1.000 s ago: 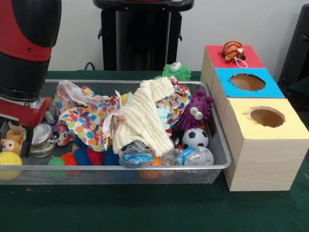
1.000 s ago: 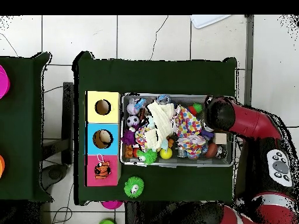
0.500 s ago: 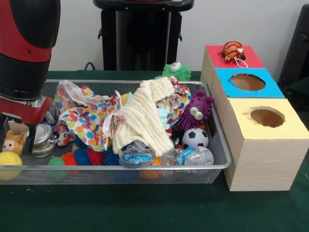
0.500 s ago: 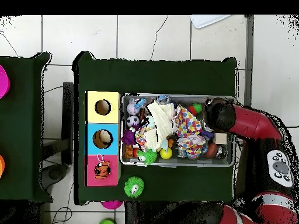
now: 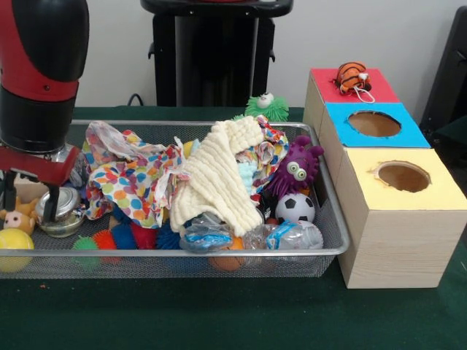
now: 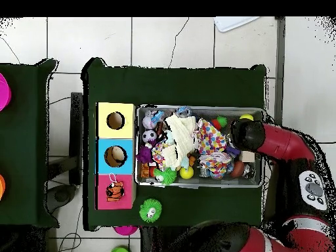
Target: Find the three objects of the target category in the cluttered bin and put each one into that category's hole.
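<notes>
A wire mesh bin [image 5: 182, 253] holds a heap of toys and cloths. My gripper [image 5: 29, 204] hangs at the bin's left end, open, its left finger by a small tan plush toy [image 5: 16, 217]. A silver tin [image 5: 66, 215] lies just right of it and a yellow ball [image 5: 13, 240] just below. Three boxes stand right of the bin: a red-topped one [image 5: 332, 91] with a striped toy [image 5: 353, 76] on it, a blue one with a hole [image 5: 374, 123], and a yellow one with a hole [image 5: 403, 176]. In the overhead view the arm [image 6: 249, 136] covers the gripper.
A cream knitted cloth [image 5: 219, 175] and a polka-dot cloth [image 5: 131, 179] cover the bin's middle. A purple monster toy [image 5: 295, 169], a soccer ball [image 5: 295, 208], crushed plastic bottles [image 5: 292, 235] and spiky balls [image 5: 109, 239] lie around them. A green spiky ball [image 5: 266, 107] sits behind the bin.
The arm has shifted a little and come down slightly at the bin's left end. In the overhead view a yellow ball now shows beside the arm. The toys have not moved.
</notes>
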